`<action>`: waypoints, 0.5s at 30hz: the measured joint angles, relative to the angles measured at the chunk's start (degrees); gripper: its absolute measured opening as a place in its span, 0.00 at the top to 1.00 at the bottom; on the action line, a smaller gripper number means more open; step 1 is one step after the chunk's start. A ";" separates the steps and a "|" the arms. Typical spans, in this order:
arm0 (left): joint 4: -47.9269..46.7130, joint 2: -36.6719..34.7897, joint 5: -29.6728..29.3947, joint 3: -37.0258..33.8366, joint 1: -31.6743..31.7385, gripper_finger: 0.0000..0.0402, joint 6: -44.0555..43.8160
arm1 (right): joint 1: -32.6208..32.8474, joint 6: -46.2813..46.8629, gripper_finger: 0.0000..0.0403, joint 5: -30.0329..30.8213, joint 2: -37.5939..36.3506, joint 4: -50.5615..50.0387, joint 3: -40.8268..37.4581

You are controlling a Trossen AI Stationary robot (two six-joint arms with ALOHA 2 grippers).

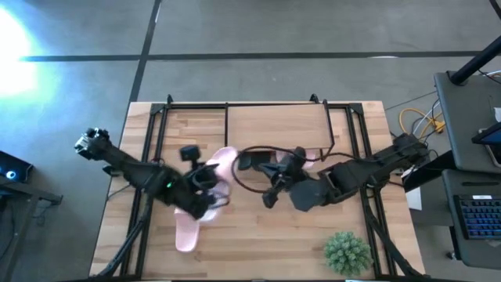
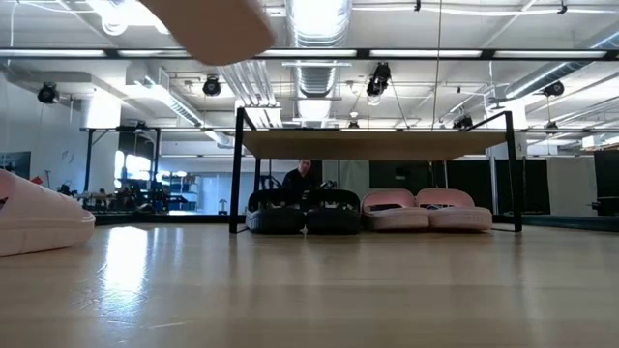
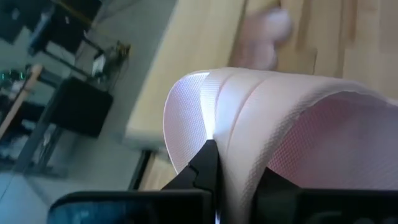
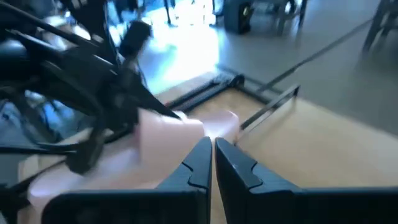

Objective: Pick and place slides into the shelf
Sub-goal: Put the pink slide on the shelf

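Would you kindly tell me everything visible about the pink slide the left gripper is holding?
The slide is light pink, with one wide strap whose outer face is smooth and ridged and whose lining looks like woven mesh. The left gripper is shut on that strap, one finger outside it. In the high view the slide is lifted and tilted above the table, its toe toward the shelf; in the low view only its underside shows, high up. Nothing else touches it.

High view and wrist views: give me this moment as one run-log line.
left gripper: shut on pink slide, lifted | right gripper: shut, empty, mid-table | shelf: black pair, pink pair under it
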 joint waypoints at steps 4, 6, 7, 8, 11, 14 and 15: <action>13.07 0.10 -0.21 0.35 7.65 1.00 13.32 | 3.08 -0.94 0.97 5.87 -2.33 -1.04 -0.04; 18.05 0.14 -0.50 0.35 11.45 1.00 18.18 | 4.79 -1.11 0.97 8.92 -3.42 -1.39 -0.04; 20.44 0.55 -0.61 0.35 13.30 1.00 20.79 | 5.69 -1.13 0.97 10.47 -3.91 -1.58 -0.04; 23.29 0.98 -0.68 0.35 15.08 1.00 23.68 | 6.33 -1.13 0.97 11.81 -4.44 -1.65 -0.04; 30.27 3.07 1.90 0.35 20.57 1.00 31.56 | 8.08 -0.98 0.97 13.78 -6.47 -1.86 -0.05; 34.65 6.07 6.11 0.91 26.43 1.00 35.65 | 8.46 -0.74 0.97 13.92 -8.12 -1.92 -0.04; 35.05 7.36 6.70 1.47 28.44 1.00 36.59 | 8.45 -0.67 0.97 13.93 -8.62 -2.10 -0.04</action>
